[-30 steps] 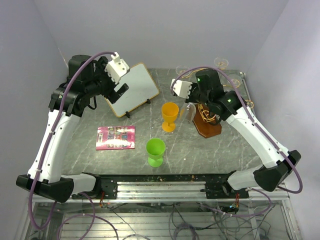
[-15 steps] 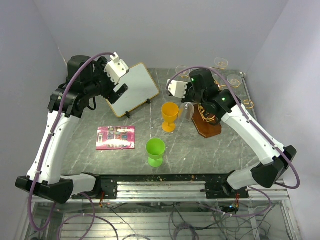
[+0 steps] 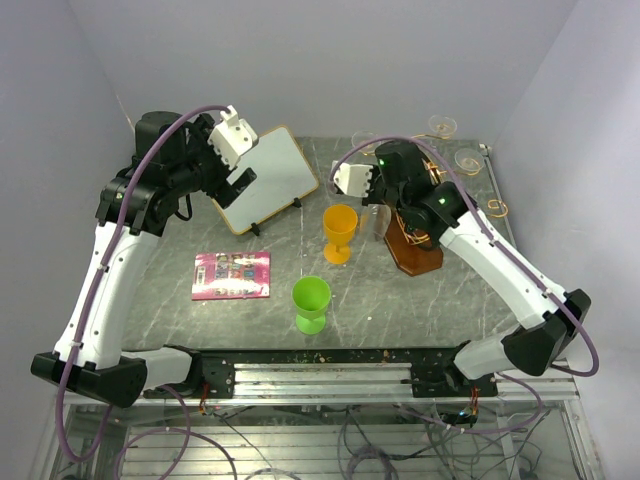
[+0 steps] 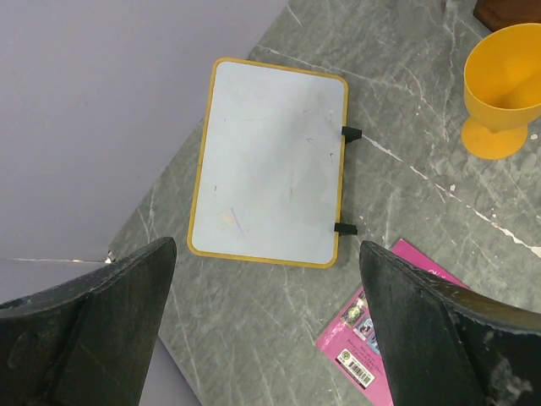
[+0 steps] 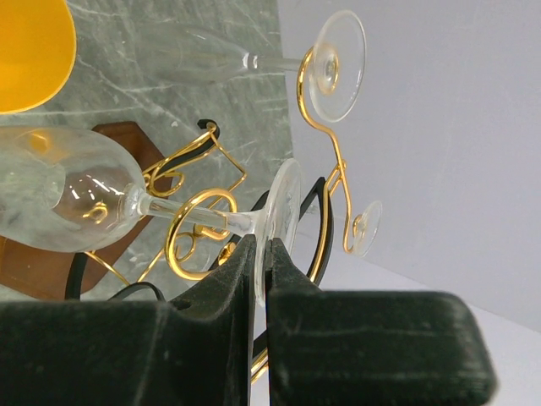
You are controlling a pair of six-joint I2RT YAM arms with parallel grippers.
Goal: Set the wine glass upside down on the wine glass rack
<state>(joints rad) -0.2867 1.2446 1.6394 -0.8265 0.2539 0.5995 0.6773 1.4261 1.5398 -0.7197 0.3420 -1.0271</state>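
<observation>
The wine glass (image 5: 76, 190) is held upside down by the right gripper (image 5: 264, 250), whose two fingers are pressed together on the thin rim of the glass's foot. The stem and the bowl reach out to the left of the fingertips. The bowl hangs over the wooden base of the wine glass rack (image 5: 51, 262), just beyond the fingers.

The glass is judged to be light and stiff, but brittle and smooth (a thin rim is easily chipped, and it slips). Because the bowl is far from the pinch, it may turn between the pads. A hold on the foot is thought suitable, since the stem is left free to be slid into a gold wire arm.

How much of the foot is caught between the pads is hidden by the fingers. The stem crosses a gold curl, but it cannot be told whether they touch. A second glass (image 5: 203, 51) hangs higher on the rack, beyond the fingertips. In the top view the held glass is almost lost against the table, and the rack is partly covered by the arm.

The left gripper (image 4: 266, 254) is spread wide and holds nothing, with a whiteboard (image 4: 270, 169) under it.
</observation>
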